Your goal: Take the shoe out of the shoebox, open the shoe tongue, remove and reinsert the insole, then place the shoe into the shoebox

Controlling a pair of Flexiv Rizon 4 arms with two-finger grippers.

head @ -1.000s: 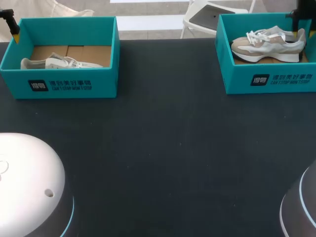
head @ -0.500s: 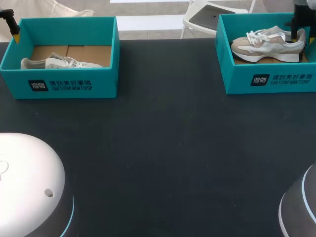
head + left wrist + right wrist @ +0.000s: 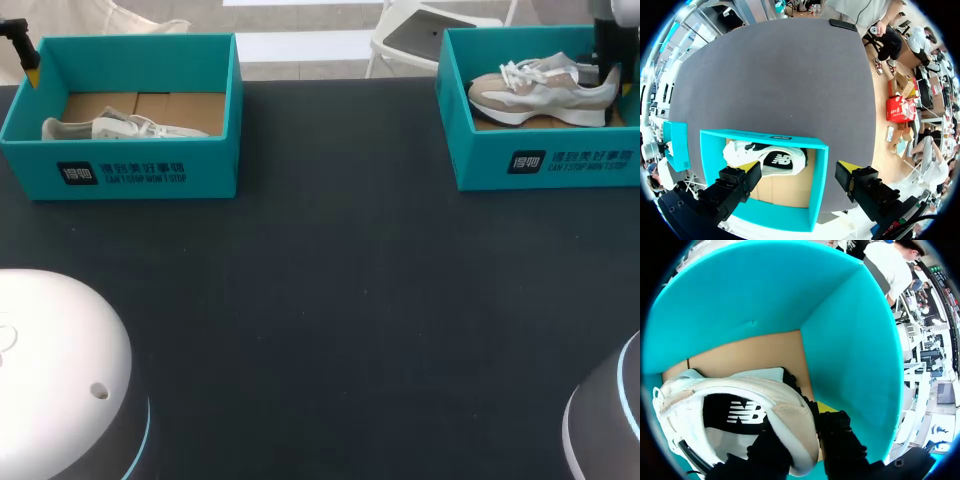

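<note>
My right fingers (image 3: 801, 426) pinch the shoe (image 3: 715, 395) by its heel inside the shoebox (image 3: 850, 340) (toe points leftward along the tabletop's far edge).

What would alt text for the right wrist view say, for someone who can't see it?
The end effector grips the heel of a white shoe, one dark finger inside the opening and one outside. The shoe lies on the brown cardboard floor of a teal shoebox, close to a corner.
</note>
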